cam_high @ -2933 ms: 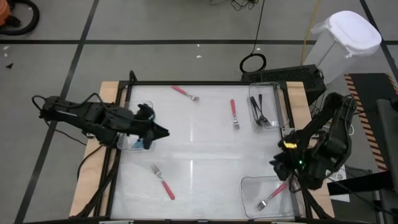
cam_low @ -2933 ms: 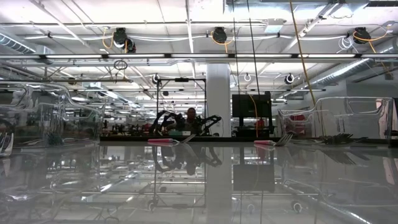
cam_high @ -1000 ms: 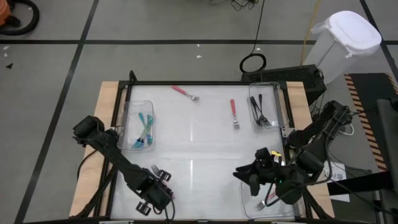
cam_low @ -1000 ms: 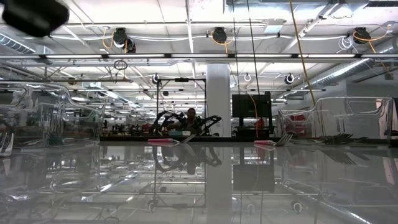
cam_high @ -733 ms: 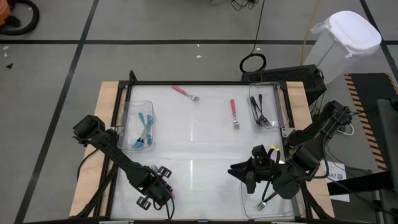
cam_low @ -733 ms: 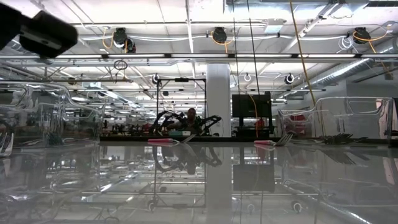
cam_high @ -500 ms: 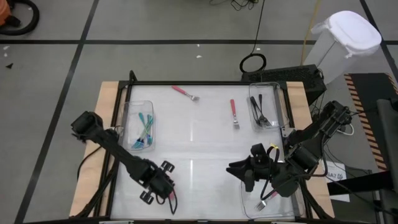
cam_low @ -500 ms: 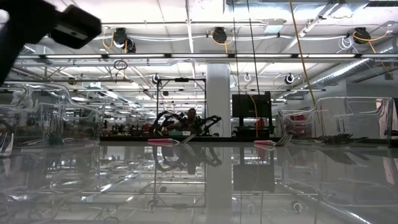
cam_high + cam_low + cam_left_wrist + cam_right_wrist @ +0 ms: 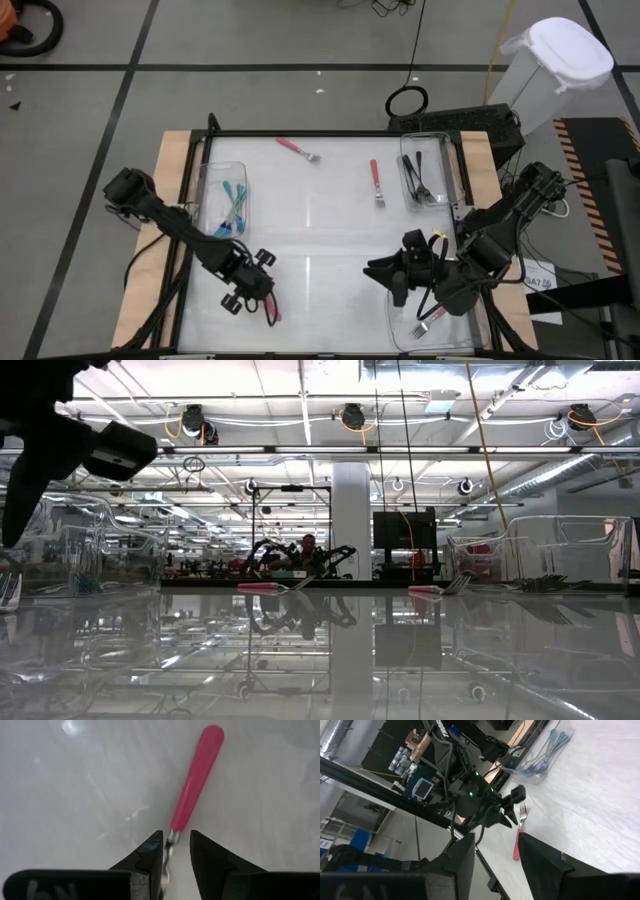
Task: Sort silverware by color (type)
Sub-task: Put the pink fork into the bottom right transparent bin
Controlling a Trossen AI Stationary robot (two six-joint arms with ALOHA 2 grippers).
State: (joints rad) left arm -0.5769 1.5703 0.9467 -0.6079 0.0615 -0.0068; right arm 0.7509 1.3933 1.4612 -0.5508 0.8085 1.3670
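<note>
Near the table's (image 9: pixel 320 225) front-left, the left gripper (image 9: pixel 262 300) hovers over a pink fork (image 9: pixel 192 787) near its metal neck; the overhead view shows only the fork's handle. Overhead, the right gripper (image 9: pixel 378 272) hangs empty, fingers apart, beside the front-right bin (image 9: pixel 400 300).

We see pink-handled fork (image 9: pixel 196 779), silver neck, under black left claw (image 9: pixel 174 851) | two more pink forks (image 9: pixel 297 149) (image 9: pixel 376 181) at far counter edge | teal forks (image 9: pixel 233 208) in clear bin | black forks (image 9: pixel 418 178) in far-right bin | counter (image 9: pixel 320 240) glossy white, tan wood rim | right claw (image 9: pixel 495 847) black
</note>
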